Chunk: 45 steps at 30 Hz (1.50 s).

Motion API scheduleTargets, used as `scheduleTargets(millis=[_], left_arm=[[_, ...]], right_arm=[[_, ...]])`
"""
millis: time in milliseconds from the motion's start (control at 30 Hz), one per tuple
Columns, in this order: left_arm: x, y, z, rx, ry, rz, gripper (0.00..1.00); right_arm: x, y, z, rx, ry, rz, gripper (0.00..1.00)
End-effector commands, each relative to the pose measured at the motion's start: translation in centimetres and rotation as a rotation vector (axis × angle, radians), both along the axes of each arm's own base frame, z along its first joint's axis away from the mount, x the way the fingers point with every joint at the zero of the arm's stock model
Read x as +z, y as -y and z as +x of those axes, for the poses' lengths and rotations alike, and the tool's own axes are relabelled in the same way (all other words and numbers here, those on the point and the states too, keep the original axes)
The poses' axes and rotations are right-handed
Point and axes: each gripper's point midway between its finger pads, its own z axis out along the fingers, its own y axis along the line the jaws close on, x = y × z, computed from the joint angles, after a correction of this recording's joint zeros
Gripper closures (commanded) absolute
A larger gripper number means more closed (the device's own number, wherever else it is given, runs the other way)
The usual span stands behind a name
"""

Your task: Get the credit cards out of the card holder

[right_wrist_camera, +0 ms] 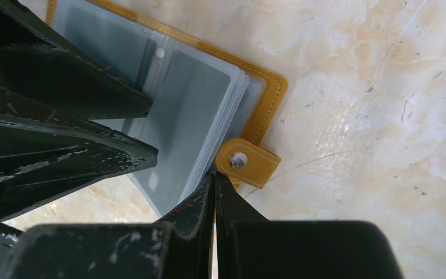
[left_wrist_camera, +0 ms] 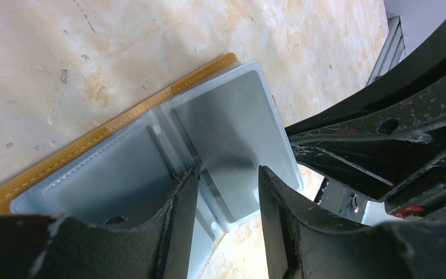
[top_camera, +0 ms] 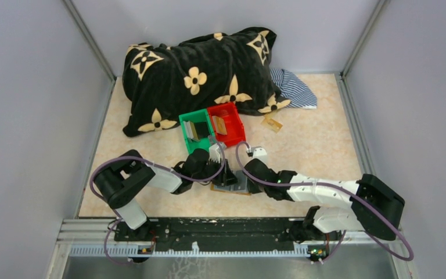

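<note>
here, card holder (left_wrist_camera: 226, 116) lies open directly beneath left claw (left_wrist_camera: 226, 174)

Left fingers (left_wrist_camera: 302, 232), parted, above the open card holder (left_wrist_camera: 226, 122)

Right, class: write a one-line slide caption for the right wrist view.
Shut right fingers at the open card holder, by its snap tab; left fingers, apart, over its grey sleeves.

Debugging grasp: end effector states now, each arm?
Left end effector: open over the card holder.
Right end effector: closed, tips beside the strap tab.
</note>
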Motion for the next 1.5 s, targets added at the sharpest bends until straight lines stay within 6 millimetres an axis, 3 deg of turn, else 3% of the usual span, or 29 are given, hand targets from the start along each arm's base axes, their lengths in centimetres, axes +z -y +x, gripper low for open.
scheduleTargets(millis=[0, 333, 700, 933, 1100, 1367, 1467], left_arm=[[-2.0, -0.8, -1.6, -0.029, -0.062, 0.055, 0.51], [-0.7, -0.7, -1.8, -0.046, -0.034, 0.023, 0.50], [4.1, -0.8, -1.3, -0.061, 0.085, -0.010, 0.44], [5.4, -1.9, -0.7, -0.021, 0.143, 0.021, 0.44], [6.1, -2.8, -0.7, 0.013, 0.154, 0.030, 0.44], [10.7, -5.2, 0.3, 0.129, 0.247, 0.033, 0.43], [11.4, -6.2, 0.6, 0.161, 0.273, 0.053, 0.42]], right_arm=[[3.9, -4.1, 1.2, 0.041, 0.062, 0.138, 1.00], [5.0, -5.7, 1.8, 0.076, 0.085, 0.153, 1.00], [6.1, -7.9, 2.7, 0.124, 0.111, 0.180, 1.00], [6.4, -9.4, 3.0, 0.162, 0.122, 0.204, 1.00], [5.1, -10.6, 3.0, 0.189, 0.094, 0.207, 1.00], [5.6, -12.2, 3.2, 0.224, 0.098, 0.238, 1.00], [5.8, -12.5, 3.4, 0.232, 0.105, 0.235, 1.00]])
